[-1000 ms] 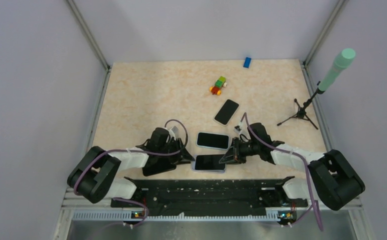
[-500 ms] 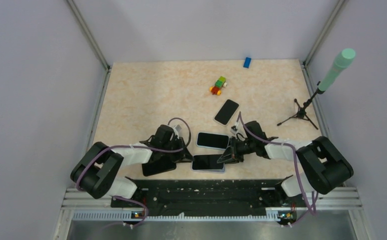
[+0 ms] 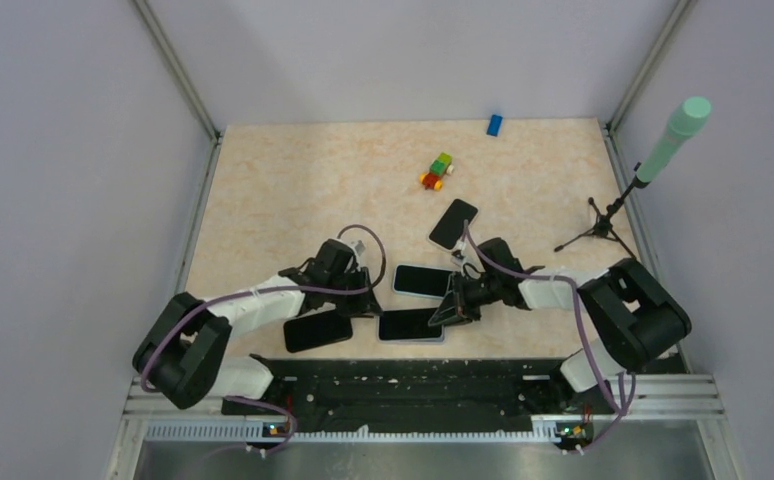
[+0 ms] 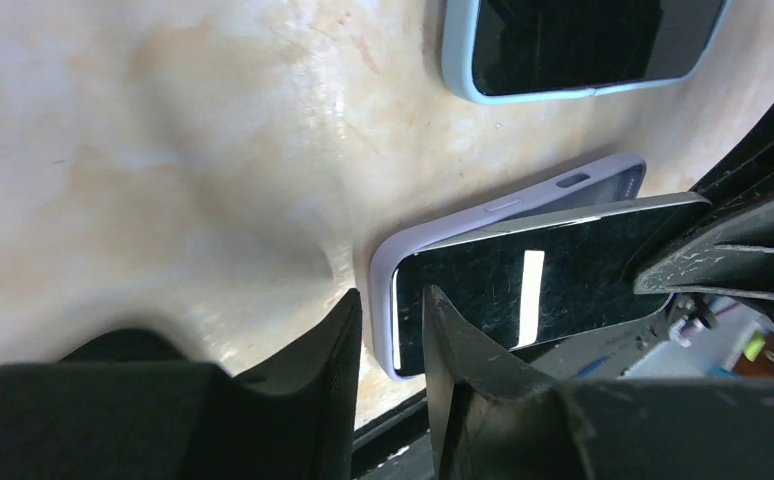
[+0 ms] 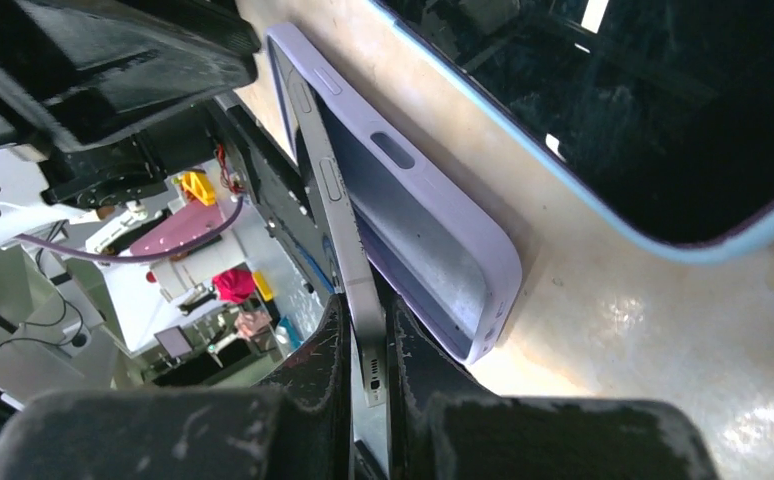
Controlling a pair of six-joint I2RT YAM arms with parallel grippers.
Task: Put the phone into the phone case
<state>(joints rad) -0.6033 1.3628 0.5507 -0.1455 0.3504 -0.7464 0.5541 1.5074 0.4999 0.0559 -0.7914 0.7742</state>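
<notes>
1. Between the fingers of the right claw point(image 5: 365, 305) we see the phone point(image 5: 329, 195). The claw is clamped tight on its thin side edge.
2. Under that claw the phone is tilted. Its end at the right claw rides above the wall of the lilac phone case point(image 5: 413, 220), while its end towards the left claw point(image 4: 392, 295) sits low inside the case.
3. Between the two claws the case lies open side up on the pale marbled surface point(image 3: 293, 190), directly beneath the phone.
4. At the left claw the two dark fingers point(image 4: 338, 380) stand a narrow gap apart, and the rounded end of the case shows in that gap. We cannot tell whether they pinch it.
5. Just beyond both claws a blue-cased phone point(image 4: 583, 40) lies flat, screen up, apart from the lilac case.
6. Beside the left claw, on the arm's near side, a bare black phone point(image 3: 318, 330) lies flat.
7. Well beyond the right claw sit some coloured toy blocks point(image 3: 437, 172).
</notes>
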